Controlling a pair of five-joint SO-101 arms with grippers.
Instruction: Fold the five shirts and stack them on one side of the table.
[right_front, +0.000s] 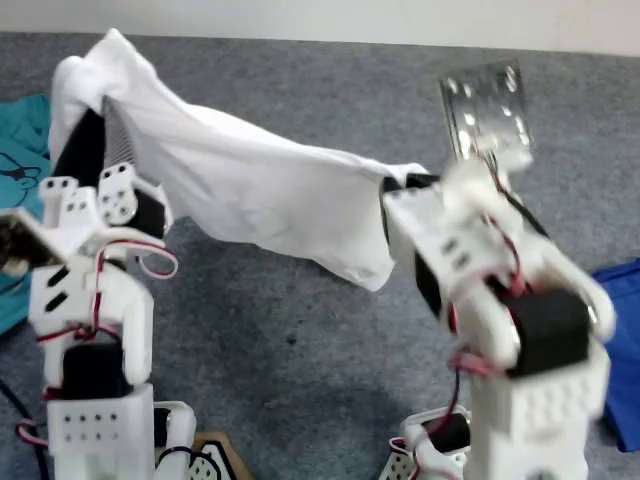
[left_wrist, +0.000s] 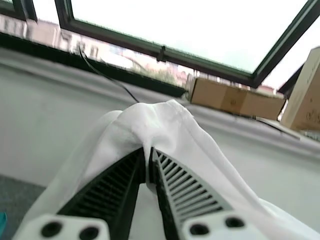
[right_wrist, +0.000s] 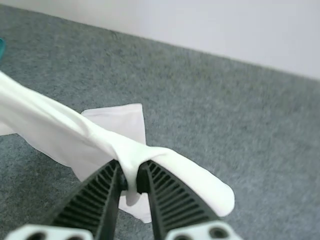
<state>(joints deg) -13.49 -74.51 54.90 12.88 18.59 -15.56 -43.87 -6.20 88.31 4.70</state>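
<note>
Left gripper (left_wrist: 149, 150) and right gripper (right_wrist: 129, 172) are each clamping an end of the white shirt (right_front: 260, 190), stretching it in air above the table (right_front: 300, 340). Looking early: no fold yet. Teal shirt (right_front: 18, 170) and blue shirt (right_front: 625, 340) are lying beyond its ends, waiting.

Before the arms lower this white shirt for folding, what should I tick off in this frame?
1. Left gripper shut on the white fabric shirt: ok.
2. Right gripper shut on the same shirt: ok.
3. Shirt stretched smooth between the arms: not ok, it sags and bunches.
4. Teal shirt and blue shirt lie apart from it, at opposite edges of the grey table: ok.
5. Which corners of the shirt are gripped: cannot tell.
</note>
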